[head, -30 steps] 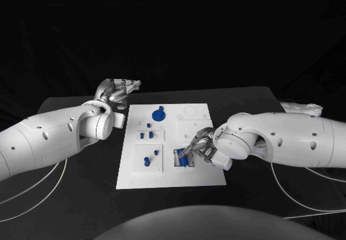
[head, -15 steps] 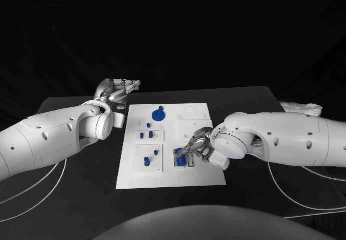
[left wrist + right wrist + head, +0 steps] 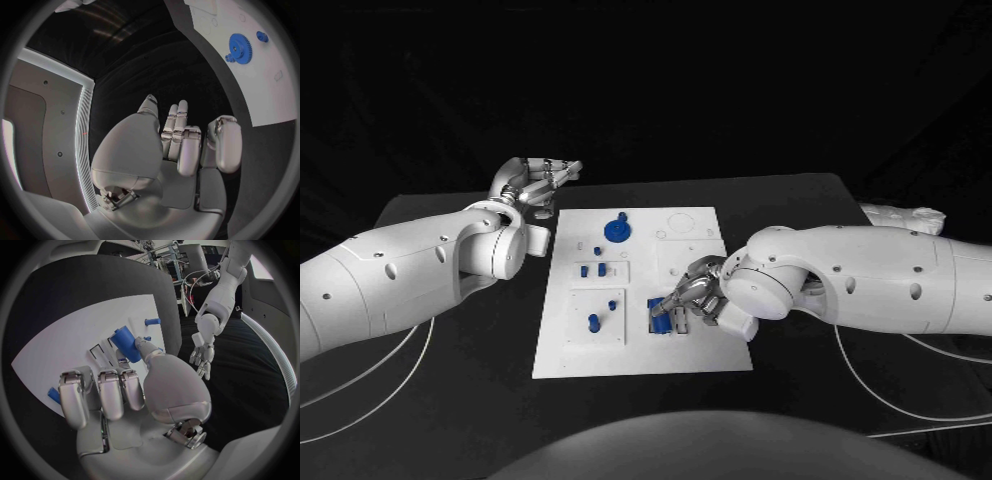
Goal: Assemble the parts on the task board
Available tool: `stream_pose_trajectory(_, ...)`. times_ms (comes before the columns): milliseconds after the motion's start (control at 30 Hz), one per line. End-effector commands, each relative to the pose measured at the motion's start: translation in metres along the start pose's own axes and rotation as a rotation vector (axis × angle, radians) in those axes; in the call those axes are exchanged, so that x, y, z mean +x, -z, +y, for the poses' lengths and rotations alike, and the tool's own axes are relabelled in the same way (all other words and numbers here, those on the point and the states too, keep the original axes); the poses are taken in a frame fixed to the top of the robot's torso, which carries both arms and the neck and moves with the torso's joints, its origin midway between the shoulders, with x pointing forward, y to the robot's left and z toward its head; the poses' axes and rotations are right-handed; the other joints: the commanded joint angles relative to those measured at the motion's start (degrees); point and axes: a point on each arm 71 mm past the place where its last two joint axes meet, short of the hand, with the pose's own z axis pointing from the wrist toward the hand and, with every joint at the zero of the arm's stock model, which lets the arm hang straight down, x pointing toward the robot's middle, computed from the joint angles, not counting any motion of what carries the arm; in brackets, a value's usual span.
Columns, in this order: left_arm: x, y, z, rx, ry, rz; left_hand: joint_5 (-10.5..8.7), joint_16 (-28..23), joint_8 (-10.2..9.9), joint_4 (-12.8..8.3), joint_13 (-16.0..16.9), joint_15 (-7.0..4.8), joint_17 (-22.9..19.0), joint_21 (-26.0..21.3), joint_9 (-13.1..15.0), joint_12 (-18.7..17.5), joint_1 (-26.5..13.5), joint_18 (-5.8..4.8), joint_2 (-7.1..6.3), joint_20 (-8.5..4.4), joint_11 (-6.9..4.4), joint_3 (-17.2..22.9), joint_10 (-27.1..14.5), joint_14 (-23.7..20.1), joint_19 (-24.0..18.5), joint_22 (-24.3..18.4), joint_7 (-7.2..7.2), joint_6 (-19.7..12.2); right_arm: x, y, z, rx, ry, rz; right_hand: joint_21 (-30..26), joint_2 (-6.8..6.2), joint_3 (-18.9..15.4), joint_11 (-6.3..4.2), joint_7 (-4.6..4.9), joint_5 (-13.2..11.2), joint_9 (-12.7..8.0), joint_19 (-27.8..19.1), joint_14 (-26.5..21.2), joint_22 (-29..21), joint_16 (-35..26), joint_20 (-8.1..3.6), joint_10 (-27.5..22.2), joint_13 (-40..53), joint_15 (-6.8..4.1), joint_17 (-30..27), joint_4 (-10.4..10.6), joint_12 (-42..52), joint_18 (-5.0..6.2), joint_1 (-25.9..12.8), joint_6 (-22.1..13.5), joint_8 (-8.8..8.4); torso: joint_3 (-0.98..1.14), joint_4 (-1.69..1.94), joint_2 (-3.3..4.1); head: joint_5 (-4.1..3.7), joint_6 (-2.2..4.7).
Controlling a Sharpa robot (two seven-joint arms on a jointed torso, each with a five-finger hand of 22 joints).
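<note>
White task board (image 3: pixel 640 350) lies flat mid-table, small blue parts (image 3: pixel 616 229) scattered on it.

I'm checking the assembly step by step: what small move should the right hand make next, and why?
Probably ease the blue block to the right, over the middle of the recess on the task board, then down. The right hand holds the block at the board's right side, tilted above the recess and not yet seated. The left hand is off the board.

Your right hand (image 3: pixel 698 298) curls low, fingers pinching; your left hand (image 3: pixel 531 182) hovers far back, fingers loosely together, holding nothing.
</note>
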Motion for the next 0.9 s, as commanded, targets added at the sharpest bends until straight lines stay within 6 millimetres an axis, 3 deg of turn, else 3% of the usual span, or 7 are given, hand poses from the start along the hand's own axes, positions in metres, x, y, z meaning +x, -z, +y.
stream_pose_trajectory(33, 0.0024, -0.0001, -0.0014, 0.008, 0.005, 0.018, 0.29, 0.0, -0.1, -0.1, 0.0, 0.22, 14.4, -0.2, 0.1, 0.1, 0.0, -0.19, 0.36, 0.18, 0.14, -0.4, -0.3, 5.6, 0.1, 12.4, 0.04, -0.5, -0.0016, -0.0017, -0.0073, 0.041, 0.014, -0.009, 0.3, -0.14, 0.7, -0.31, -2.05, -0.4, 0.0, 6.0, 6.0, 15.1, 0.4, -0.21, 6.0, 15.1, -0.39, 15.1, 1.1, 0.2, -0.82, -0.4, 2.3, 0.01, 0.01, 0.0, -0.01, -0.01, 0.0)
stream_pose_trajectory(900, 0.0026, -0.0002, -0.0013, 0.007, 0.005, 0.02, 0.29, 0.0, -0.1, -0.1, 0.0, 0.22, 14.4, -0.2, 0.1, 0.1, 0.0, -0.19, 0.36, 0.18, 0.14, -0.4, -0.3, 5.6, 0.1, 12.4, 0.04, -0.5, -0.0063, 0.0001, -0.0138, 0.057, -0.008, 0.003, 0.3, -0.3, 0.5, -1.03, -2.89, -0.6, 0.3, 6.0, 6.0, 15.1, 0.4, -0.28, 6.0, 15.1, -0.56, 15.1, 1.9, 0.2, -0.82, -1.0, 4.5, 0.12, -0.01, -0.02, -0.03, 0.03, 0.0)
